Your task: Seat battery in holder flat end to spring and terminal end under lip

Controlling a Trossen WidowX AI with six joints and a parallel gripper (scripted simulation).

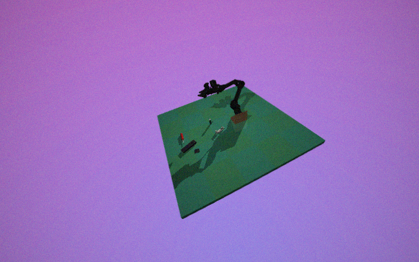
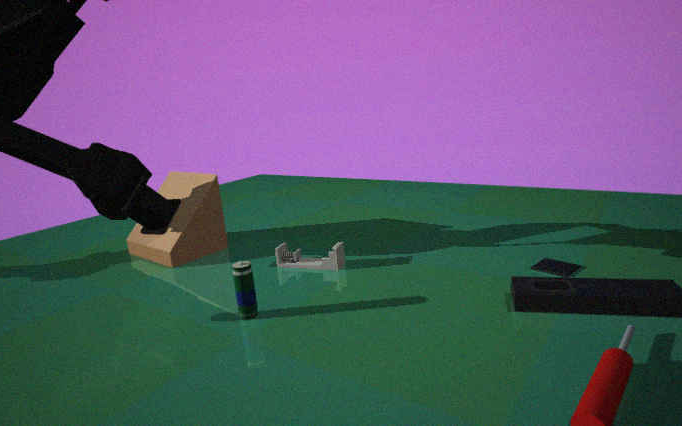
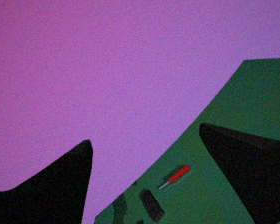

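Observation:
The battery, green with a blue band and a pale top, stands upright on the green table top, a little tilted in the exterior view. The light grey holder lies near it, with a coil spring at one end and a raised end wall at the other; nothing sits in it. My gripper is open and empty, high above the table and away from both. The wrist view shows neither the battery nor the holder.
A black box with a recess lies to the right of the holder in the exterior view, with a small dark plate beside it. A red-handled screwdriver is near the box. The arm stands on a brown wedge base.

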